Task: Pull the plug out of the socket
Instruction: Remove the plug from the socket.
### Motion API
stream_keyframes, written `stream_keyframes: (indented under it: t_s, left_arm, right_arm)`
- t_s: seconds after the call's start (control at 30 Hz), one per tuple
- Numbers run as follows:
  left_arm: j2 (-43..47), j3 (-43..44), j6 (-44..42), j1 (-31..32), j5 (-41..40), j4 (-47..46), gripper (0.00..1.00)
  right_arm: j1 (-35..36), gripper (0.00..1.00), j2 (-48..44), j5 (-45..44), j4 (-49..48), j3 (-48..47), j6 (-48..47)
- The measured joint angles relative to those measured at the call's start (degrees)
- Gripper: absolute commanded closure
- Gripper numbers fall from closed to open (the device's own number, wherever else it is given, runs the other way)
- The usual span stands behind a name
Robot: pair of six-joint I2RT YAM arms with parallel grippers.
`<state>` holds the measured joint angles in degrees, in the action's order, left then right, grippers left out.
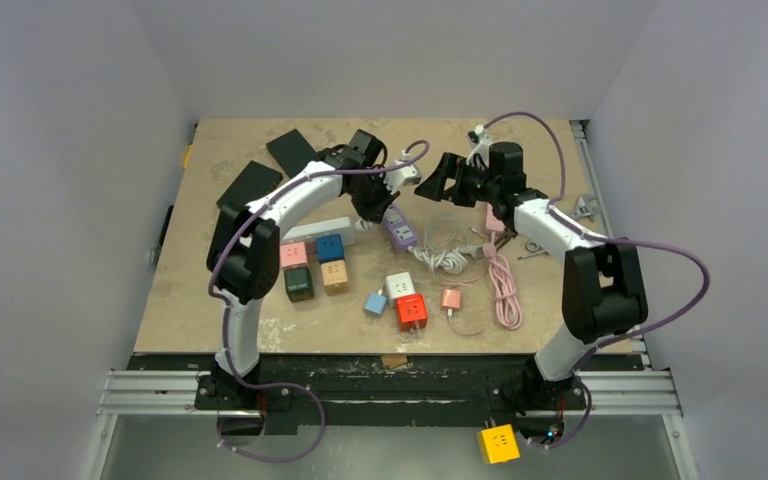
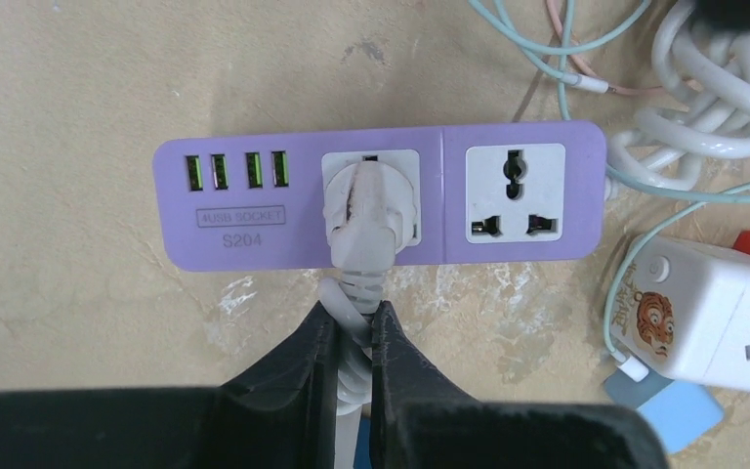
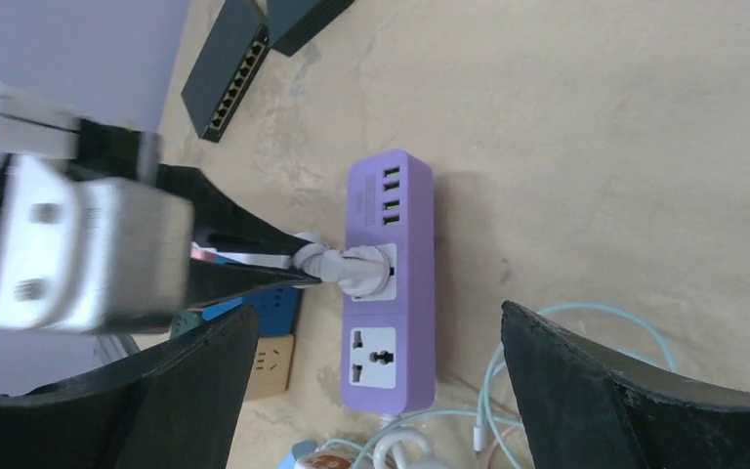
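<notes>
From high above and behind the arm bases, looks steeply down and forward toward the far wall; far off, takes in the whole table (image 1: 190,300). From the left wrist, faces straight down, very near, onto the purple power strip (image 2: 254,220) and white plug (image 2: 366,210), with the left gripper (image 2: 356,327) at the bottom edge. From the right wrist, looks down slantwise from farther back, between the fingers of the right gripper (image 3: 376,318). Shares the purple power strip with both other views, the white plug with the left wrist view.

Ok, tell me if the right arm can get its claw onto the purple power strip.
Probably yes. The right claw hangs open, aimed at the purple power strip, whose free-socket end is bare; the left claw, shut on the plug's cord, occupies only one side.
</notes>
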<state>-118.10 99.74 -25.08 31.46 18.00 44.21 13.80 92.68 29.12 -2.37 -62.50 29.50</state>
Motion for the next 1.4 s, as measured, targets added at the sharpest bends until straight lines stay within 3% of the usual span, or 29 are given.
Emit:
stream_keyframes:
  t_s: [0.3,0.73,0.87,1.03,1.13,1.17,1.3,1.4]
  left_arm:
    - [5.5,-2.2,0.5,-1.7,3.3,-1.9,1.00]
    - [8.1,-5.2,1.1,-2.2,5.2,-4.7,1.00]
    - [8.1,-5.8,1.6,-2.3,5.4,-5.6,1.00]
    - [8.2,-5.8,1.9,-2.4,5.5,-5.7,1.00]
    - [8.2,-5.8,2.0,-2.7,5.9,-5.7,1.00]
    - [8.2,-5.8,2.0,-2.8,6.1,-5.7,1.00]
    - [8.3,-5.9,2.5,-3.3,6.8,-6.0,1.00]
    - [8.4,-7.0,3.7,-4.0,7.4,-7.7,1.00]
  right_arm:
    - [0.1,0.14,10.9,12.7,-16.3,4.5,9.2]
    - [1.1,0.22,22.6,22.7,-43.7,6.7,27.2]
    - [2.4,0.34,24.4,24.6,-50.0,8.1,31.4]
    - [3.2,0.69,25.9,25.8,-56.0,10.0,35.5]
    - [2.7,0.96,27.3,25.8,-58.9,10.4,38.9]
    - [2.6,1.00,27.5,25.6,-59.3,10.4,39.5]
    - [2.6,1.00,27.8,25.6,-59.4,10.3,40.8]
    - [2.7,1.00,27.5,25.3,-54.2,8.3,38.0]
